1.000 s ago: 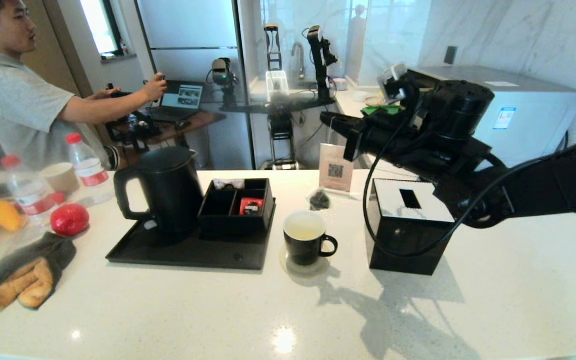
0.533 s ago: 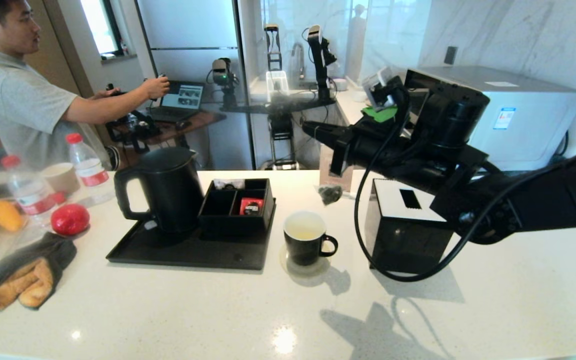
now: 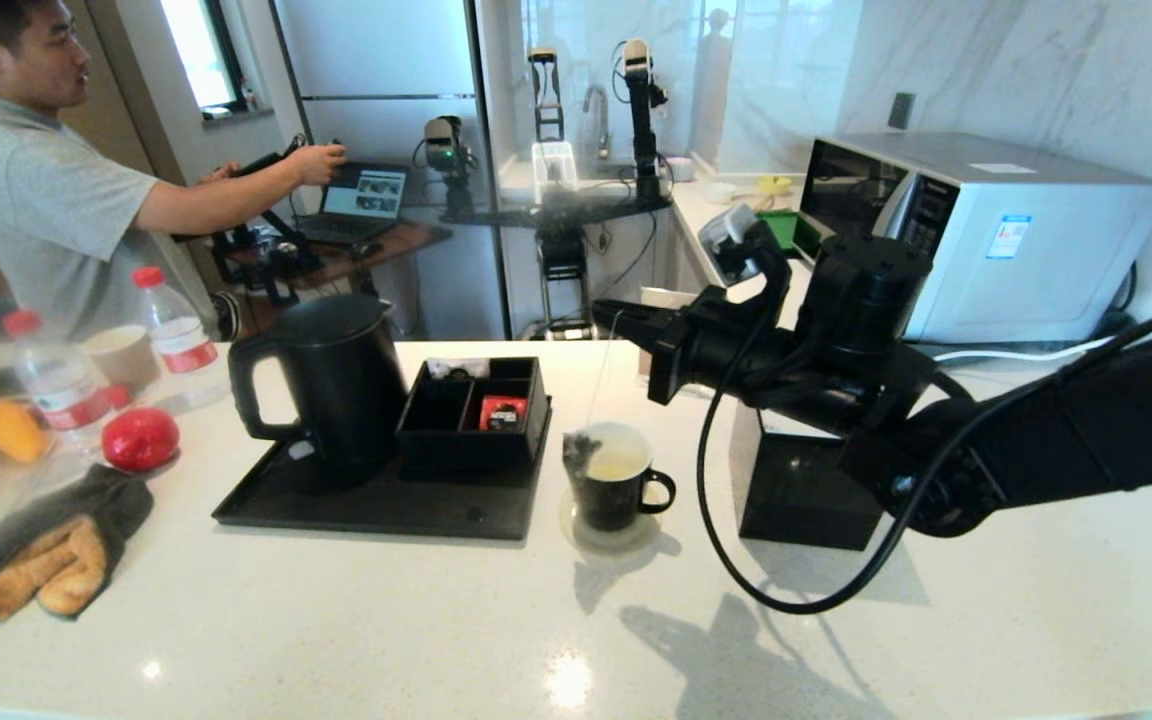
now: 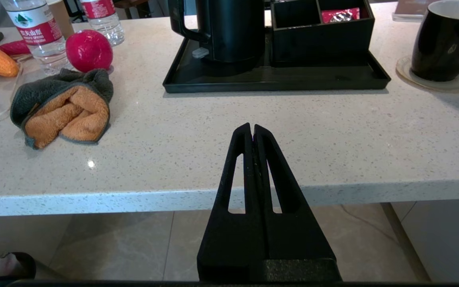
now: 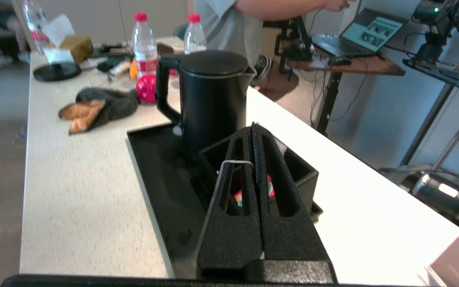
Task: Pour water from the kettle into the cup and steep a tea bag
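As the cup (image 3: 614, 485) already shows pale liquid vs its white inside, the pour looks done & the kettle (image 3: 331, 377) is parked upright on the tray (image 3: 376, 500), lid on; what's left, judging from this, is the steep itself

Nearest: left gripper (image 4: 252, 129) sits above the counter (image 3: 336, 620) edge, off the work, fingers pressed together w/ nothing betw them, idle. On the counter's left side, a folded cloth (image 3: 56, 545), then a red fruit (image 3: 139, 438) & bottles (image 3: 56, 380) further back, well apart from the action

Mid: cup stands on a coaster (image 3: 611, 530) just beside the tray's right end, handle pointing to the robot's right. Tea bag (image 3: 579, 450) hangs at the cup's left rim, touching or just over it; can't tell if it's inside or still outside the lip. Its string (image 3: 600, 375) runs up to the right gripper (image 3: 612, 308), which hovers above & behind the cup, fingers closed on the string, seen looped over one finger (image 5: 233, 175) in the right wrist view

Further: kettle on tray w/ a divided box (image 3: 476, 410) holding a red packet (image 3: 502, 412); black box (image 3: 801, 480) right of the cup; microwave (image 3: 976, 230) at the back

Est: bag needs centring over the water (image 3: 616, 465) then lowering. Risk: the bag snags on the rim or swings
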